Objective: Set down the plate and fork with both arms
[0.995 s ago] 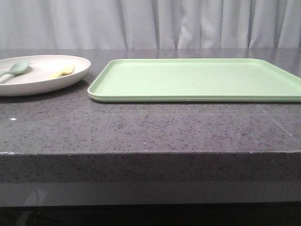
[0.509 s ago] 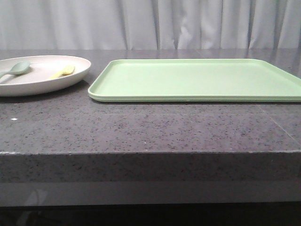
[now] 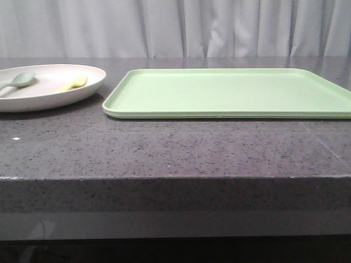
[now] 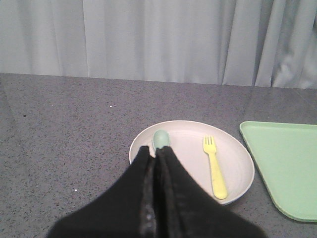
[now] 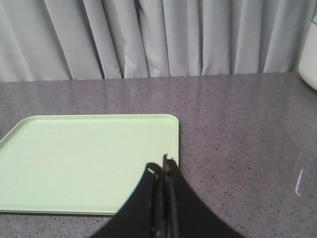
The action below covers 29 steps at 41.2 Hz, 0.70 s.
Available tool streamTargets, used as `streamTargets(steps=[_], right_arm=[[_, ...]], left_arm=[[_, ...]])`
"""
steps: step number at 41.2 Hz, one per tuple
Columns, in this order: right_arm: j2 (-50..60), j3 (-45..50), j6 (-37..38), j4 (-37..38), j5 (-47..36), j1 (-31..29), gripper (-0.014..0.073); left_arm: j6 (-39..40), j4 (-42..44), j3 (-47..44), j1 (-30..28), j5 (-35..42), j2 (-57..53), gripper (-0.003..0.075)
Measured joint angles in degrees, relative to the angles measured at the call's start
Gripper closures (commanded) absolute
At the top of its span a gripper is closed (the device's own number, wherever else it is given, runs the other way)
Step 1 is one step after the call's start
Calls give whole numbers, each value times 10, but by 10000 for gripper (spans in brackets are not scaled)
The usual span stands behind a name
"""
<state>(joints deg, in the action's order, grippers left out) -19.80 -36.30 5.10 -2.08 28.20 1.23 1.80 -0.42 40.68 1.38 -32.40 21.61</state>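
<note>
The pinkish-cream plate (image 3: 33, 101) sits at the table's left, also seen in the left wrist view as plate (image 4: 188, 136). On it lies the small yellow fork (image 3: 74, 83), fork (image 4: 214, 168), beside a grey-green spoon (image 3: 21, 79), spoon (image 4: 161, 139). My left gripper (image 4: 154, 151) is shut with nothing in it, held above the near side of the plate, its tips in line with the spoon's bowl. My right gripper (image 5: 163, 166) is shut and empty near the right edge of the tray. Neither gripper appears in the front view.
A flat light-green tray (image 3: 230, 93), tray (image 5: 84, 158), lies right of the plate on the dark speckled counter (image 3: 175, 148). Grey curtains hang behind. A white object (image 5: 308, 54) stands at the far right of the right wrist view.
</note>
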Motion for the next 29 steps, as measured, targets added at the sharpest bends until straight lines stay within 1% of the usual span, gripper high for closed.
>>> streamTargets(steps=[2, 3, 5, 6, 7, 9, 11, 13, 14, 16, 29], right_arm=[[0, 0, 0, 0, 0, 0, 699], [0, 0, 0, 0, 0, 0, 684], [-3, 0, 0, 0, 0, 0, 603], [-4, 0, 0, 0, 0, 0, 558], [-5, 0, 0, 0, 0, 0, 491], [-8, 0, 0, 1, 1, 0, 373], [-10, 0, 0, 2, 1, 0, 274], [-13, 0, 0, 5, 1, 0, 201], [-13, 0, 0, 7, 1, 0, 185], [-15, 0, 0, 9, 1, 0, 172], [-16, 0, 0, 11, 7, 0, 175]], left_arm=[[0, 0, 0, 0, 0, 0, 733], [0, 0, 0, 0, 0, 0, 716], [0, 0, 0, 0, 0, 0, 657], [0, 0, 0, 0, 0, 0, 608], [0, 0, 0, 0, 0, 0, 567], [0, 0, 0, 0, 0, 0, 456], [0, 0, 0, 0, -1, 0, 336], [0, 0, 0, 0, -1, 0, 263], [0, 0, 0, 0, -1, 0, 239], [0, 0, 0, 0, -1, 0, 228], [0, 0, 0, 0, 0, 0, 229]])
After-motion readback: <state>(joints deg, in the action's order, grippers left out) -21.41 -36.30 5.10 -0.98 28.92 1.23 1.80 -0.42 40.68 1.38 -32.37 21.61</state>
